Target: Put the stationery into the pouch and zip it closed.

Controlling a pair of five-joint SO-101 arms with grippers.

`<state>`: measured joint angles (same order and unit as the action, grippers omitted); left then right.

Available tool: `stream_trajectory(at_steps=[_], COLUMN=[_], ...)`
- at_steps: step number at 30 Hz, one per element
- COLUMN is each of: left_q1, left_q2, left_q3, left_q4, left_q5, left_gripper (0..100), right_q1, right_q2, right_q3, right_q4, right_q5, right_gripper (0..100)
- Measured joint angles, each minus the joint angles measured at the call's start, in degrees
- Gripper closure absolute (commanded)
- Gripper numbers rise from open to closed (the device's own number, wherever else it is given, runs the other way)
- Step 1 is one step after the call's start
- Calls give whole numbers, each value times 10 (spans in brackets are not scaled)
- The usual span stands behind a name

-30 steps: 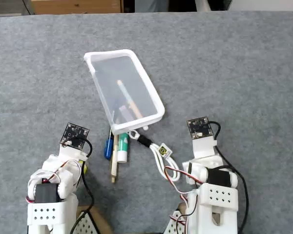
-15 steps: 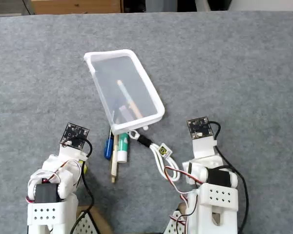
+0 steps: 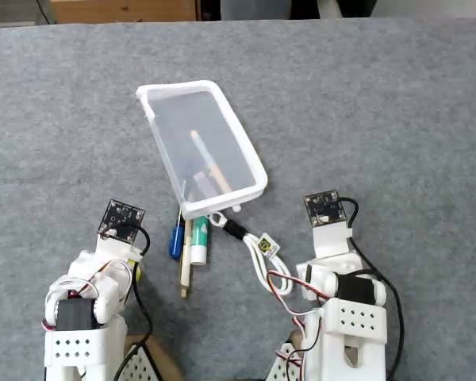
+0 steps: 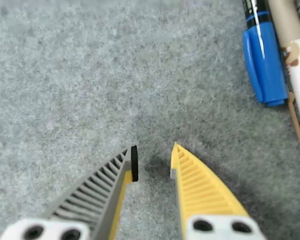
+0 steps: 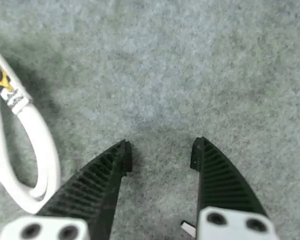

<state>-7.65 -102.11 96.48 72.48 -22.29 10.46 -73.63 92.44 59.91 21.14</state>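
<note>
Grey felt counter (image 3: 381, 103) carries clear white-rimmed plastic pouch (image 3: 239, 131), some stationery inside. Your left gripper (image 4: 152, 162): yellow-and-grey fingers parted, empty. Your right gripper (image 5: 160, 155): black fingers spread, beside white looped strap (image 5: 20, 145). Beige pen (image 3: 186, 258), blue-capped marker (image 4: 264, 65), green-and-white stick (image 3: 199, 242) lie outside, at pouch's near end.

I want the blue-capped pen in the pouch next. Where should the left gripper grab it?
Take the blue-capped pen by its cap, coming down from above with the open left gripper spanning its width. It lies flat; the carpet is bare on the gripper's side, but the pencil crowds the other, so that finger likely must wedge in.
</note>
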Motion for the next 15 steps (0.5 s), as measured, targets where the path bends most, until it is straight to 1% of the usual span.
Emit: stream_trajectory(at_steps=[5,9,15], left_q1=[0,40,117], left_q2=[0,0,0], left_q3=[0,0,0], left_q4=[-17,-27,-29], left_q5=[0,-1,-1], left_gripper=[859,859,859], right_q1=[0,0,0], right_q2=[0,0,0], right_q3=[0,0,17], right_q4=[0,-13,-130], right_q5=[0,0,0], right_gripper=[780,780,779])
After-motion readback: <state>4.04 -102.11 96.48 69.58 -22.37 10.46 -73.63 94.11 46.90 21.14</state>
